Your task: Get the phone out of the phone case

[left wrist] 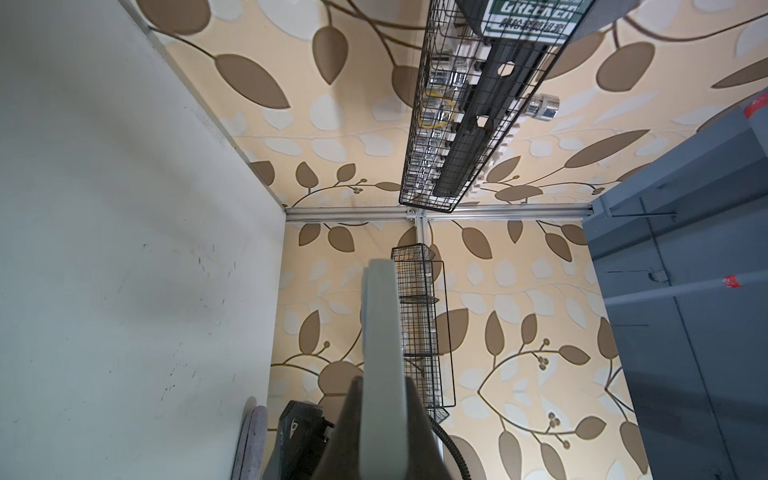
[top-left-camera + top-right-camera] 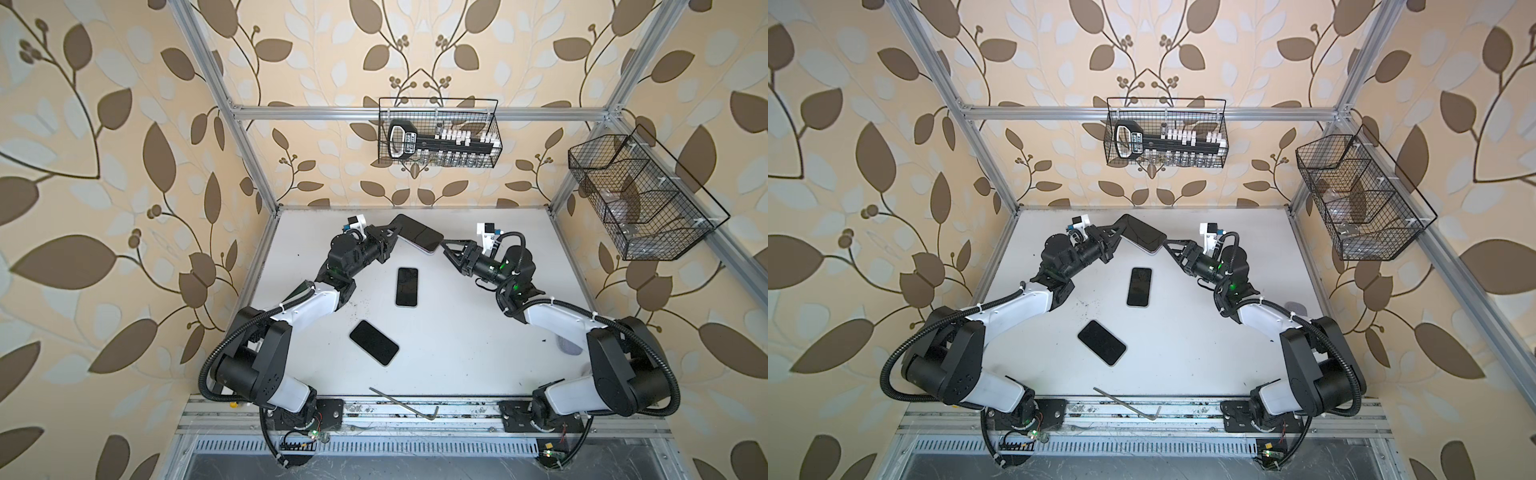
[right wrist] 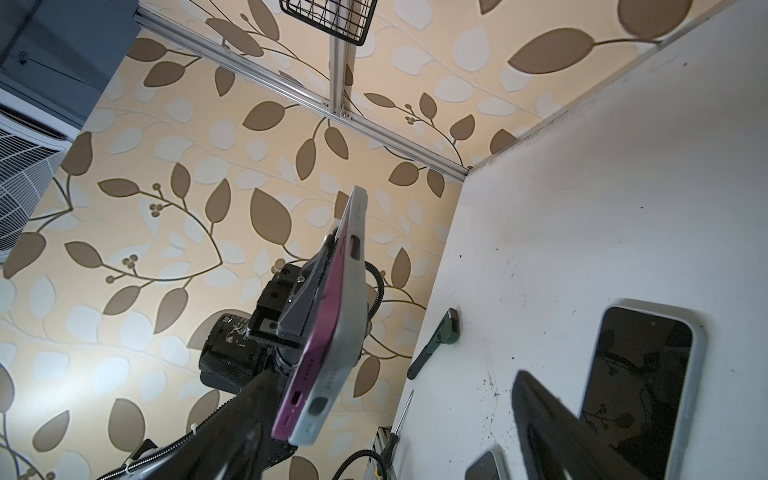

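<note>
The white surface [image 2: 478, 332] fills the floor of a booth papered with leaves. On the far wall hangs a wire basket [image 2: 478, 114] holding a socket set [image 2: 449, 145]; the left wrist view reads "GREENER" on its green label [image 1: 532, 12], with Chinese characters beneath, too small to read. A three-compartment wire basket [image 2: 665, 245] hangs on the right wall; what is in it is too faint to name.

At far centre, raised off the surface, the left tool [image 2: 394, 230] is clamped on the left end of the grey phone case [image 3: 349, 320]. The magenta phone [image 3: 324, 320] lies against the case, its port end showing beside the case's lip. The right tool [image 2: 445, 244] has its jaws apart at that end; contact cannot be told.

A dark-screened phone [image 2: 407, 286] lies mid-surface and another [image 2: 374, 343] is angled nearer left. A hex key [image 2: 405, 402] rests at the near edge.
</note>
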### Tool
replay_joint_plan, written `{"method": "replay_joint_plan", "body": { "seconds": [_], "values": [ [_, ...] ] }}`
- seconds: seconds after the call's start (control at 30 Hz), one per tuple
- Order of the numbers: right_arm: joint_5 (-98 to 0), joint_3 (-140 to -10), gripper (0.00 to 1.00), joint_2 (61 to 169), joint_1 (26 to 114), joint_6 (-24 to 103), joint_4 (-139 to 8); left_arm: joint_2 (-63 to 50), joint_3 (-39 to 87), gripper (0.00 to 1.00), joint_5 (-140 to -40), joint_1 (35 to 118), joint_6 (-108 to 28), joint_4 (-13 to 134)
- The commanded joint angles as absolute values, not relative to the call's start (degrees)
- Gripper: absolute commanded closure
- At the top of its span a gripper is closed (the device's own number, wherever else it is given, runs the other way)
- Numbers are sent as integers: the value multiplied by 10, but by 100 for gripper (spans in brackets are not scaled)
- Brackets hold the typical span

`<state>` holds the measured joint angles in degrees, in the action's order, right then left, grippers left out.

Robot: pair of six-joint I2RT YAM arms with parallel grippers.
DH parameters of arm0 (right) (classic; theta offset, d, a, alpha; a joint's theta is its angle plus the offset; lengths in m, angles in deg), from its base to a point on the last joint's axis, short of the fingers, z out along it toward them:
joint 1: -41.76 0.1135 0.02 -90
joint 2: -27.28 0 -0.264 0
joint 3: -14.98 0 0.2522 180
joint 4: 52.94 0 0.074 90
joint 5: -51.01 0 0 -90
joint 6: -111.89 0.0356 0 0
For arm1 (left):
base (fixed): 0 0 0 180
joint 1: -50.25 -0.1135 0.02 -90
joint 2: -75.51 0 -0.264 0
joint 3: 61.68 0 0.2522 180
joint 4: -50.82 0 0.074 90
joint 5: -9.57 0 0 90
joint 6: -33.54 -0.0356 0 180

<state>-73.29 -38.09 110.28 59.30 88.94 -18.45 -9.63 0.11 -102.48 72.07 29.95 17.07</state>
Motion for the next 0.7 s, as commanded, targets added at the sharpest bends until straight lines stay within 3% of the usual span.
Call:
{"method": "replay_joint_plan", "body": {
  "seconds": [0.0,0.67],
  "values": [
    [-732,-367,12,1109,589,903,-160,-87,36,100,-1029,726,315,97],
    [-737,-355,13,1108,581,923,-108,-97,41,100,-1030,730,324,83]
  ]
}}
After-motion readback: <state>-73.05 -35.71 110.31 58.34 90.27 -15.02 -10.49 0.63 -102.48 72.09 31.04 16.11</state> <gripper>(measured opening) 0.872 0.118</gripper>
